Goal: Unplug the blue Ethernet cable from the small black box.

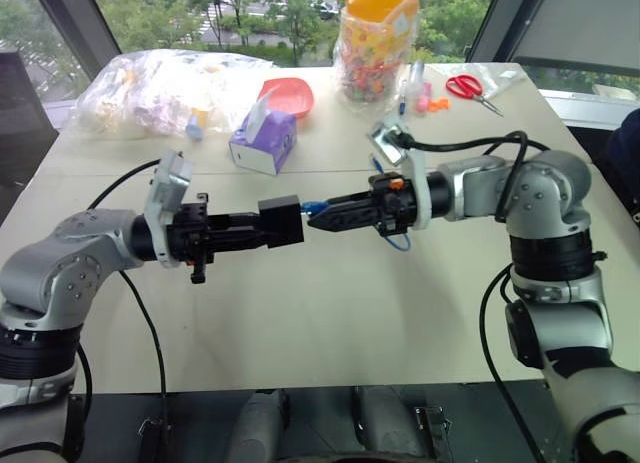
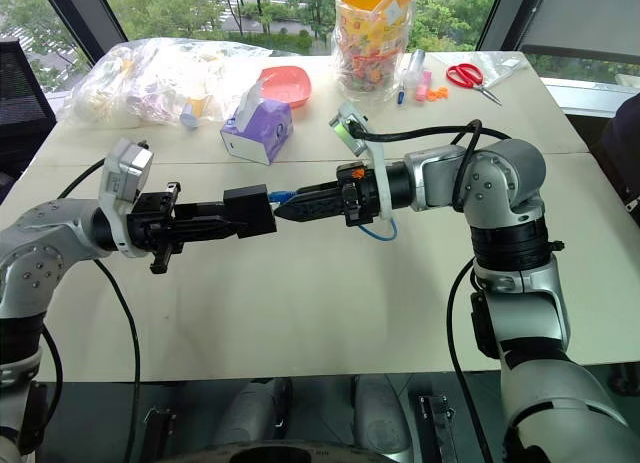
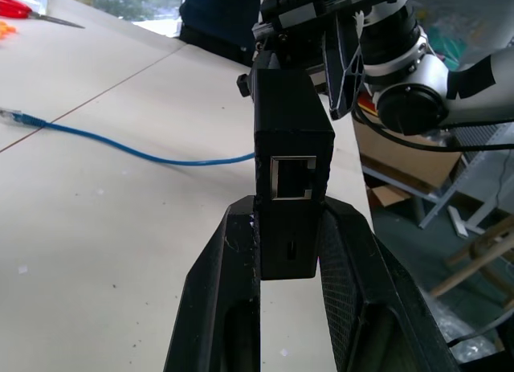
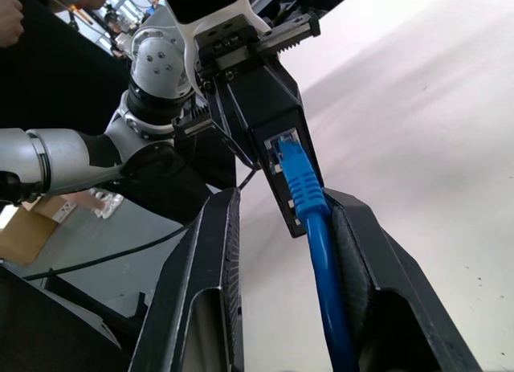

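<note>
The box is clamped in the left claw above the tabletop. The right claw stands apart around the still-plugged cable; a pull could slip off.

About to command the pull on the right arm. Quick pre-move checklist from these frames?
1. Left tool clamped on the small black box: ok.
2. Box lifted off the table, level with the right tool: ok.
3. Blue Ethernet cable plug seated in the box's port: ok, not yet out.
4. Right tool closed on the cable: not ok; one finger stands off it with a gap.
5. Plug's latch tab pressed: cannot tell.
6. Slack behind the right tool: ok, cable hangs in a loose loop.
</note>
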Robot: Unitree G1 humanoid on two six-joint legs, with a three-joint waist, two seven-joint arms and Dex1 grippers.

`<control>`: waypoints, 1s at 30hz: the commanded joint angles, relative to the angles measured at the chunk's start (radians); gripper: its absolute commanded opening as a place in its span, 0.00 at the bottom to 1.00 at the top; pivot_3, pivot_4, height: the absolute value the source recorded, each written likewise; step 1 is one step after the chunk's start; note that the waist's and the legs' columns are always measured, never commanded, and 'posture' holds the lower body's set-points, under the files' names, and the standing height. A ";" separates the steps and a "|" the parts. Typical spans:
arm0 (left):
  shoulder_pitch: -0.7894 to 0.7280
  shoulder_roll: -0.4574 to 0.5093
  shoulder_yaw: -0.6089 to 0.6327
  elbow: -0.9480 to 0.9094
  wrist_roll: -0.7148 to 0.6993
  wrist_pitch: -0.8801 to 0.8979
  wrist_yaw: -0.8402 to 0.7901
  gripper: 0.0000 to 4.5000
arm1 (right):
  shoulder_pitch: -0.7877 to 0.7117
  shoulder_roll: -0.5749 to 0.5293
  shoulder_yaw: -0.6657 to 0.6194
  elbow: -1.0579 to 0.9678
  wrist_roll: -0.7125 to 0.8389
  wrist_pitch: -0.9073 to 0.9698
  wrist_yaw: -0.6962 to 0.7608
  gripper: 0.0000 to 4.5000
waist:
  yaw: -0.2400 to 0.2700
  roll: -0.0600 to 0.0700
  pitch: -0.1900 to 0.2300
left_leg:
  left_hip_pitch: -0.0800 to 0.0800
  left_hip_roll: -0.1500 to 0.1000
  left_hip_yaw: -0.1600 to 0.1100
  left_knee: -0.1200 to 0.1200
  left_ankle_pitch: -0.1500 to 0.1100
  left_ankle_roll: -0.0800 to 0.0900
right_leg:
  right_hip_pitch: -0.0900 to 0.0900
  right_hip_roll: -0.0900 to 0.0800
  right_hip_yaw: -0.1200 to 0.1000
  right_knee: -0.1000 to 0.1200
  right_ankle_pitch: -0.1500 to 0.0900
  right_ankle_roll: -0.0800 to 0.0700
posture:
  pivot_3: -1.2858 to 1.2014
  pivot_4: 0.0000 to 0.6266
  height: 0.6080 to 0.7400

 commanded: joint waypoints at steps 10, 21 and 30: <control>0.012 0.003 0.022 -0.037 -0.013 -0.003 0.003 0.10 | -0.053 0.014 -0.026 0.009 0.025 -0.005 0.001 0.33 | 0.000 0.000 0.000 | 0.000 0.000 0.000 0.000 0.000 0.000 | 0.000 0.000 0.000 0.000 0.000 0.000 | 0.52 0.24 1.00; 0.009 0.004 0.024 -0.036 -0.013 -0.003 0.005 0.10 | -0.047 0.015 -0.023 0.001 0.028 -0.004 0.003 0.15 | 0.000 0.000 0.000 | 0.000 0.000 0.000 0.000 0.000 0.000 | 0.000 0.000 0.000 0.000 0.000 0.000 | 0.52 0.24 1.00; -0.015 -0.006 0.041 -0.028 -0.059 0.029 0.037 0.10 | -0.033 0.013 -0.017 -0.015 0.028 -0.005 0.002 0.00 | 0.000 0.000 0.000 | 0.000 0.000 0.000 0.000 0.000 0.000 | 0.000 0.000 0.000 0.000 0.000 0.000 | 0.52 0.24 1.00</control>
